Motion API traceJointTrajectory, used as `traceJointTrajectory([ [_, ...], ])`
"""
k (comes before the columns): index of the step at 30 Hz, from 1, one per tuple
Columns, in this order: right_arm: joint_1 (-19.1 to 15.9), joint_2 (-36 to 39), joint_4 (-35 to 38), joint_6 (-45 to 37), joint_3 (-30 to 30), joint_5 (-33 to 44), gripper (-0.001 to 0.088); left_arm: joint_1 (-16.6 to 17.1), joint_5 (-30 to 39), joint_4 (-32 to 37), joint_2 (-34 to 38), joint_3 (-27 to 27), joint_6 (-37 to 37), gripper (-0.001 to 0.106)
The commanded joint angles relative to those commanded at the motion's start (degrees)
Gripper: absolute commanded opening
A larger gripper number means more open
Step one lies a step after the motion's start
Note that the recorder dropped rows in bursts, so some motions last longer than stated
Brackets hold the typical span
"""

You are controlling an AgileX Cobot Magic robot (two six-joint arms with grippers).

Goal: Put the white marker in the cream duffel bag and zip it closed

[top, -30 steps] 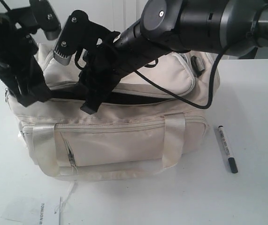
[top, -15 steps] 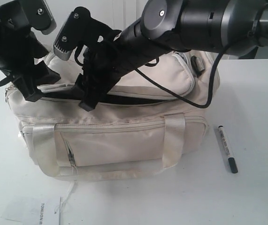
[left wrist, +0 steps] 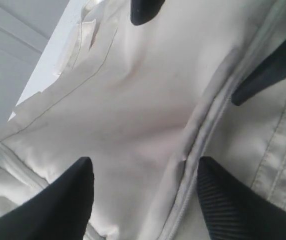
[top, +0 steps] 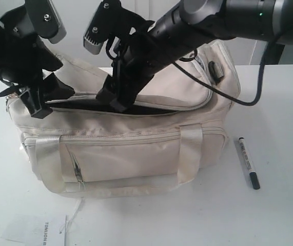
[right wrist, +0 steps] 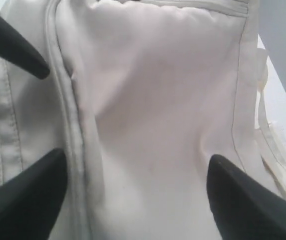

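White marker [top: 249,163] lies unpicked on the tabletop [top: 282,215] beside the unzipped cream duffel bag [top: 131,159], with left hand [left wrist: 144,162] and right hand [right wrist: 136,155] spread wide, empty, over it.

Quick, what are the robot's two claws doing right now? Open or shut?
Left gripper: open, holding nothing, over the cream duffel bag.
Right gripper: open, holding nothing, also over the bag.

The cream duffel bag [top: 131,154] fills the centre-left of the frame, long side facing the camera. Its top zip is open, showing a dark gap, with the top flap lifted behind. The white marker [top: 248,163] lies flat on the counter [top: 279,215] at right, just beside the bag, black cap lowest.
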Motion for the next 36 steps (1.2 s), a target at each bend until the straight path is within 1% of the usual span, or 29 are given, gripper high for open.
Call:
traceJointTrajectory([
  [4, -2.7, -1.88, 0.13, 2.87, 0.0, 3.53, 0.0704, 0.0, 0.09, -4.76, 0.11, 0.0, 3.45, 0.064],
  [7, -4.97, -3.53, -1.12, 6.03, 0.0, 7.76, 0.0634, 0.0, 1.36, -4.99, 0.84, 0.0, 5.37, 0.064],
  [9, -6.8, -4.82, -2.57, 11.29, 0.0, 10.81, 0.0577, -0.11, 2.67, -5.03, 1.1, 0.0, 6.46, 0.064],
  [11, -8.17, -5.94, -3.9, 16.47, 0.0, 13.9, 0.0534, -0.54, 3.71, -6.8, 1.1, 0.0, 7.39, 0.064],
  [12, -8.87, -6.79, -4.63, 19.55, 0.12, 15.92, 0.0495, -1.21, 4.15, -7.21, 1.1, 0.0, 8.36, 0.064],
  [14, -9.46, -8.16, -5.25, 22.11, 0.87, 19.64, 0.0419, -2.89, 5.98, -7.21, 1.1, 0.0, 12.37, 0.064],
  [16, -9.57, -10.29, -5.4, 23.92, 2.68, 22.19, 0.0312, -4.12, 7.39, -6.66, 1.32, 0.0, 16.28, 0.064],
  [20, -9.57, -15.75, -5.66, 26.61, 8.17, 20.43, 0.005, -4.11, 6.03, -6.13, 1.84, 0.0, 16.49, 0.064],
  [21, -9.57, -17.32, -5.31, 26.61, 9.82, 19.48, 0.0, -4.11, 5.78, -5.7, 2.11, 0.0, 16.49, 0.064],
  [24, -9.57, -21.69, -4.79, 26.61, 14.05, 18.03, 0.0, -4.11, 5.25, -5.7, 3.25, 0.0, 16.6, 0.064],
  [28, -9.57, -26.13, -4.0, 26.61, 19.14, 18.95, 0.0, -4.11, 3.29, -4.1, 4.9, 0.0, 16.6, 0.064],
  [34, -9.47, -30.68, -1.95, 26.24, 25.65, 18.83, 0.0, -4.11, 2.73, -1.9, 6.97, 0.0, 16.14, 0.064],
  [36, -9.47, -31.54, -1.25, 26.12, 27.5, 18.72, 0.0, -4.11, 1.83, -1.9, 7.19, 0.0, 16.14, 0.062],
])
